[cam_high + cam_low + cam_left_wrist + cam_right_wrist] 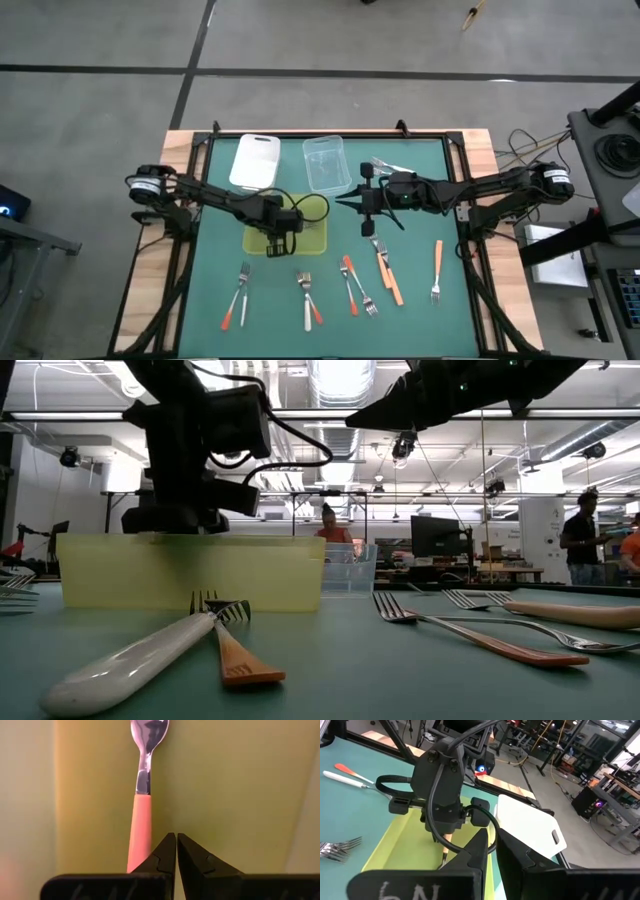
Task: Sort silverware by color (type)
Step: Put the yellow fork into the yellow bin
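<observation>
Left hand [176, 851] shut, lowered, right hand [491, 851] seemingly nearly closed, raised

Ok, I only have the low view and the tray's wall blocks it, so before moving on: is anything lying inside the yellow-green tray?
Observer: Yes. The left wrist view shows one orange-handled spoon with a silver metal bowl lying on the floor of the yellow-green plastic tray.
Operator: Is the left gripper holding it?
Observer: No. The left gripper is shut beside the handle, gripping nothing.
Operator: And the right gripper?
Observer: In the high view the right gripper hangs beside the clear plastic tub, off the tray.
</observation>
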Available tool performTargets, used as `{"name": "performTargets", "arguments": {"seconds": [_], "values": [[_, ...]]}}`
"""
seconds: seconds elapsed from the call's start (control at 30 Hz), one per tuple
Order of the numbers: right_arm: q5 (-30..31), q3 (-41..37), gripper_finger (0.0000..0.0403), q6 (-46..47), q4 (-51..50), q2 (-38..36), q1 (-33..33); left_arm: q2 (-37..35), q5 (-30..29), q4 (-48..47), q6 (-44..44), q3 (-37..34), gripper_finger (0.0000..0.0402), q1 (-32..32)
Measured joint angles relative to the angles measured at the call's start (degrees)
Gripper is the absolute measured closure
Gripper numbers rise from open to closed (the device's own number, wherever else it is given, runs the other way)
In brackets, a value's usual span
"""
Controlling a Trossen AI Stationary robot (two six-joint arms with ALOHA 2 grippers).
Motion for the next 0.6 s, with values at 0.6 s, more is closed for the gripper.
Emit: {"name": "performTargets", "arguments": {"seconds": [0.6], "values": [[-0.02,0.00,0.0376,-0.01,-0.02,0.00,0.00,0.02,-3.43,0.33,-0.39,-0.07,0.0402,0.70]]}}
